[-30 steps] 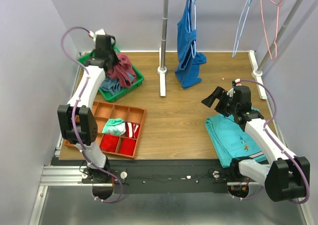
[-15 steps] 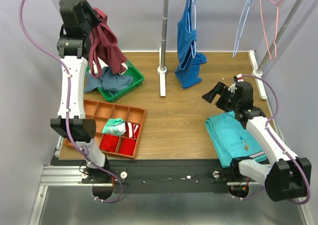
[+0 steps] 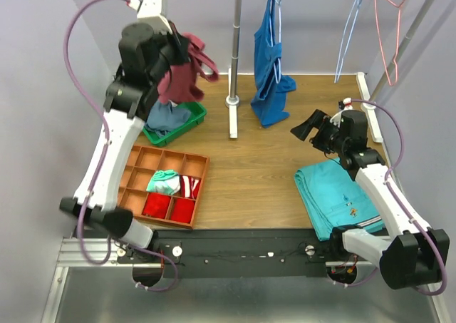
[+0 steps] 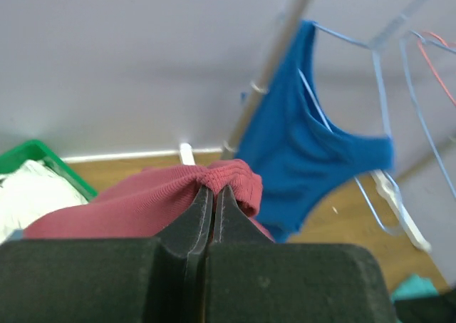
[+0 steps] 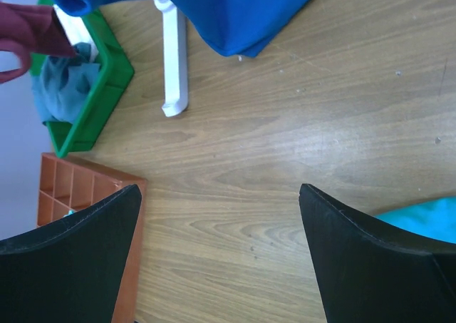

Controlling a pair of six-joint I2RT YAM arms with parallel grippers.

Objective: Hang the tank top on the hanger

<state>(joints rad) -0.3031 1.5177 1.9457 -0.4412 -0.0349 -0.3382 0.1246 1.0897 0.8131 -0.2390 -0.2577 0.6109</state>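
Maroon sleeveless cloth tank top [image 3: 179,80]: bunched, lifted clear of the wooden worktop [image 3: 249,166], above the green plastic tray [image 3: 191,118] at far left.
Left fingers [image 4: 201,214]: together, clamped on a fold of the tank top.
Right fingers [image 5: 85,237]: wide apart, gripping nothing, over the worktop right of centre.
Pale blue-white wire hanger [image 3: 348,36]: hanging at far right, well apart from the tank top.

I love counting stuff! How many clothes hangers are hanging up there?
3. One wire hanger carries the blue top. An empty pale blue hanger hangs to its right, and a pink hanger hangs furthest right. More could be hidden beyond the picture's top edge.
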